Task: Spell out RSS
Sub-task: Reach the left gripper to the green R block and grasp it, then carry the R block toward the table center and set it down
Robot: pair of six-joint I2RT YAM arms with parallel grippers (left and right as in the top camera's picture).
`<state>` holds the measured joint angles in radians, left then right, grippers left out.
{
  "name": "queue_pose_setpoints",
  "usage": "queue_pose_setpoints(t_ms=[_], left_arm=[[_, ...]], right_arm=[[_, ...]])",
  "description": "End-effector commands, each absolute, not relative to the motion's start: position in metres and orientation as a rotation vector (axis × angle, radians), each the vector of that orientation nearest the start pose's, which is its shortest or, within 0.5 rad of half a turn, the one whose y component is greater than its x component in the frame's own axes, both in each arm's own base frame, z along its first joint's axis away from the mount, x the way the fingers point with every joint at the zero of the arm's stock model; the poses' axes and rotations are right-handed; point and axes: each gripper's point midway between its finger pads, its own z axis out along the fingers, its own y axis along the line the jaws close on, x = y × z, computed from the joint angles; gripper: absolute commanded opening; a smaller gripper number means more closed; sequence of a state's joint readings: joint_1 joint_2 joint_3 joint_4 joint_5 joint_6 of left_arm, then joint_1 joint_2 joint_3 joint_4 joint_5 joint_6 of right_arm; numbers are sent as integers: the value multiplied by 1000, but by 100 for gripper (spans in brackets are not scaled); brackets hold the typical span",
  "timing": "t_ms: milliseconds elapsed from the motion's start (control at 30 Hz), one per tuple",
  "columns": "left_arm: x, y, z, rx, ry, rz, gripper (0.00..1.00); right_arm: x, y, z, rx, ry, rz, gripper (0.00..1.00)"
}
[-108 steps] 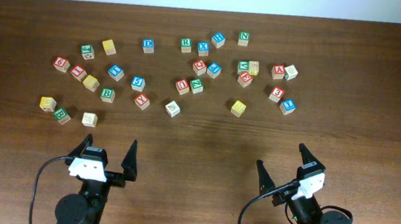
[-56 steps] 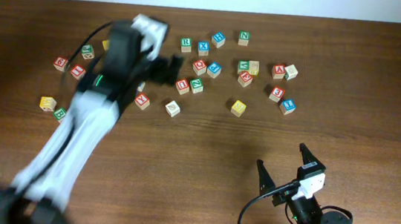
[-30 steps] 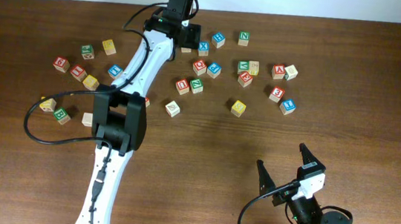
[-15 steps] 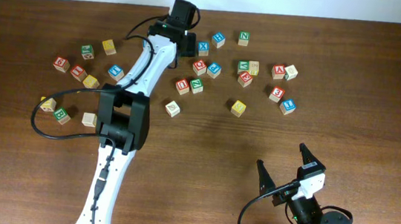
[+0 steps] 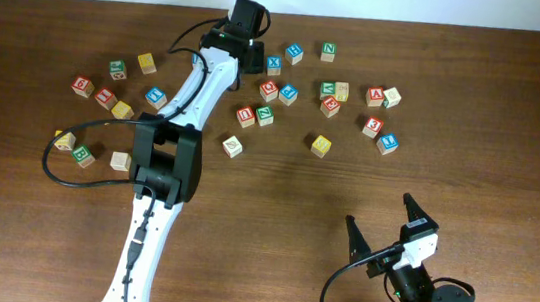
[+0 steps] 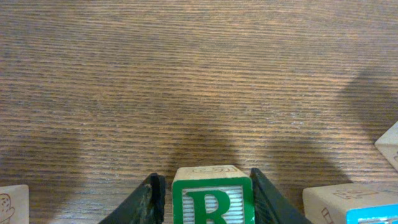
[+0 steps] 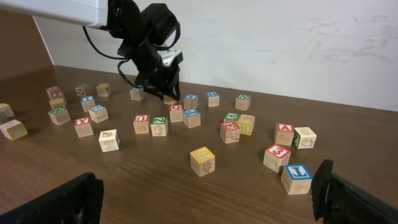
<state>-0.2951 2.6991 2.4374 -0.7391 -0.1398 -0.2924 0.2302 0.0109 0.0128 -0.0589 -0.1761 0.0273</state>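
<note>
**Left gripper (image 5: 250, 56) straddling the R cube (image 6: 212, 202)**

It is reaching across the table (image 5: 507, 196) to the far side. Its fingers (image 6: 148, 200) are standing close on either side of the green R cube, but whether they are pinching it is unclear. A blue-lettered cube (image 6: 354, 208) is lying just beside. The right gripper (image 5: 381, 223) is sitting at the near edge, fingers spread wide.

Dark wooden table (image 5: 468, 182) carries many scattered alphabet cubes (image 5: 322, 144).
</note>
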Motion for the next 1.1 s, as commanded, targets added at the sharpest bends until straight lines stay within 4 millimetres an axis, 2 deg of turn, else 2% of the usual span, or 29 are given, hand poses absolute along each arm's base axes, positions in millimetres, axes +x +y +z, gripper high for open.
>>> queue_pose_setpoints(t_ms=[0, 300, 367, 433, 533, 600, 667, 733, 800, 867, 967, 1000, 1067], left_arm=[[626, -162, 11, -63, 2544, -32, 32], [623, -161, 10, -62, 2563, -23, 17], [623, -155, 24, -75, 2554, 24, 8], [623, -144, 59, -98, 2529, 98, 1], [606, -137, 109, -98, 2542, 131, 0], [584, -137, 147, -83, 2551, 132, 0], [548, -141, 191, -2, 2566, 147, 0], [519, -149, 230, -14, 2560, 98, 0], [498, -156, 270, -2, 2509, 58, 0], [470, -160, 319, 7, 2437, 2, 0], [446, -153, 353, 5, 2402, -22, 0], [438, -147, 356, 2, 2408, -16, 0], [428, -140, 345, 4, 2416, 7, 0]], right_arm=[[230, 85, 160, -293, 1615, 350, 98], [230, 85, 160, -293, 1615, 350, 98], [230, 85, 160, -293, 1615, 350, 98], [230, 85, 160, -293, 1615, 350, 98], [230, 85, 160, -293, 1615, 350, 98], [230, 85, 160, -293, 1615, 350, 98], [230, 85, 160, -293, 1615, 350, 98], [230, 85, 160, -293, 1615, 350, 98], [230, 85, 160, -293, 1615, 350, 98], [230, 85, 160, -293, 1615, 350, 98], [230, 85, 160, -293, 1615, 350, 98], [230, 85, 160, -293, 1615, 350, 98], [230, 85, 160, -293, 1615, 350, 98]])
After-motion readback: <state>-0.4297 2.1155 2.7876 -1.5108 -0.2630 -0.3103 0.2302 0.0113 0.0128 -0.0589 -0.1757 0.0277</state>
